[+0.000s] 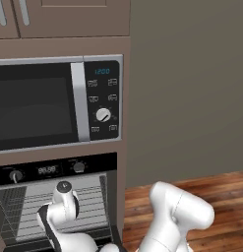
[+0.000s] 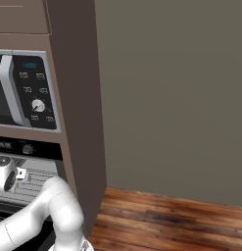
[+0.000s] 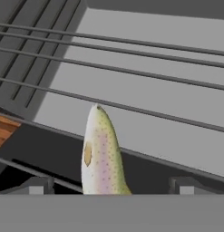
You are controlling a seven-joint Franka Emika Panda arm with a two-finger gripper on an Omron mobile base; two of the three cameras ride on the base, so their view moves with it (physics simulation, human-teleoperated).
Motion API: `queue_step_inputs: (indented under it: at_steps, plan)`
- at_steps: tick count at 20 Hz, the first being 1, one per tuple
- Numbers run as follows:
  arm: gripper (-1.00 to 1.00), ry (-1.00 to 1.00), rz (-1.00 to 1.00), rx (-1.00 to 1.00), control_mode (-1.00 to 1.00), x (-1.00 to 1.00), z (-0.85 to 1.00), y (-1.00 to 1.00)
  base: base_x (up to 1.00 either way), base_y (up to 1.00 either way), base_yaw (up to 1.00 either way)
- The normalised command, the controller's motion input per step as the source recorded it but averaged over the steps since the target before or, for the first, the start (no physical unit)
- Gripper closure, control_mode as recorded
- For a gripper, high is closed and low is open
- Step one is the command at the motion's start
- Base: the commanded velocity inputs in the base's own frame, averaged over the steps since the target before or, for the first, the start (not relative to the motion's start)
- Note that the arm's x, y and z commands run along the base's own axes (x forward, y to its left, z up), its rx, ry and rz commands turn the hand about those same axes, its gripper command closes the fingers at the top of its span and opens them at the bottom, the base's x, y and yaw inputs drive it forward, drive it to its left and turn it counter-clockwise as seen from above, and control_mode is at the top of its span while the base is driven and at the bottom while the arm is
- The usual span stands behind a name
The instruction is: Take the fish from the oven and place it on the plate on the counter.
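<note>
- Grey wire racks show inside the oven (image 1: 54, 206) in the left base view, its door down; the white arm reaches into the cavity below the microwave (image 1: 59, 101).
- From the right base view, the arm's wrist sits at the oven mouth, beside the cabinet's side panel (image 2: 78, 122).
- Along the hand view, the fish (image 3: 100, 154) lies on a rack (image 3: 145, 113), pointing away, between the tips of the pincer (image 3: 109, 186), which stand wide apart and grip nothing. Risk, as I judge it: closing off-centre on the slim, tapered body could squeeze it sideways off the wires.
</note>
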Motion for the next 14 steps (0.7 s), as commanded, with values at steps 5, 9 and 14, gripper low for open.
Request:
queue_step_inputs:
  at_steps: [5, 9, 14]
  plan:
    - [-1.00, 0.00, 0.00, 0.00, -1.00, 0.18, -0.07, 0.21, 0.00, 0.00, 0.00]
    - [-1.00, 0.00, 0.00, 0.00, -1.00, 0.13, -0.26, 0.24, 0.00, 0.00, 0.00]
    - [-1.00, 0.00, 0.00, 0.00, -1.00, 0.02, -0.46, 0.15, 0.00, 0.00, 0.00]
